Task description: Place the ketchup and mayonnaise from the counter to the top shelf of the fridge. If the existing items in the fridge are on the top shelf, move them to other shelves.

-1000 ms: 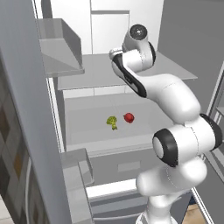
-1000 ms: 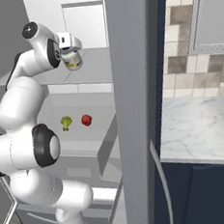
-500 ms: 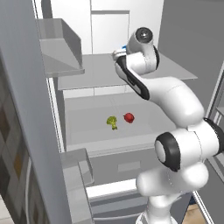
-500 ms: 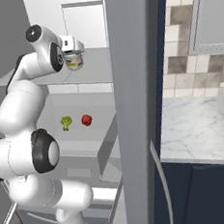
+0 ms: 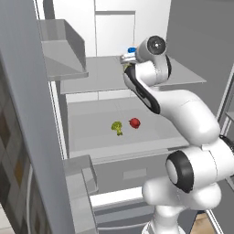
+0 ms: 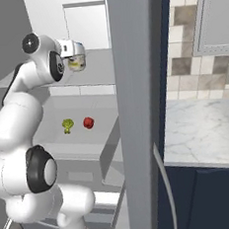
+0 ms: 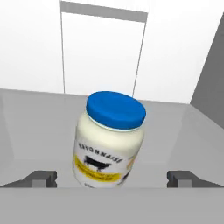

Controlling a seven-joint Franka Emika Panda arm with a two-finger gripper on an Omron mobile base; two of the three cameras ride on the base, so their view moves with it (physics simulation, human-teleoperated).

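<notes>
The mayonnaise [image 7: 109, 140], a pale jar with a blue lid, stands on the fridge's top shelf [image 7: 35, 127]. My gripper [image 7: 114, 177] is open, with a fingertip [image 7: 41, 177] on either side of the jar and a gap to each. From the base, the jar [image 6: 77, 62] sits just in front of the hand [image 6: 70, 50], and its blue lid [image 5: 132, 49] peeks out beside the wrist. The existing items, a green floret [image 5: 117, 127] and a red ball [image 5: 134, 122], lie on the shelf below. The ketchup is out of view.
The fridge's open door edge [image 6: 141, 109] stands close on the right of the arm, and the marble counter [image 6: 207, 132] lies beyond it. The other door with its grey bins [image 5: 64, 45] hangs open on the left. Lower drawers [image 5: 114, 201] sit under the shelves.
The hand has drawn slightly back from the jar, so its blue lid now shows in the left base view. The jar stays on the top shelf; the jaws remain open.
</notes>
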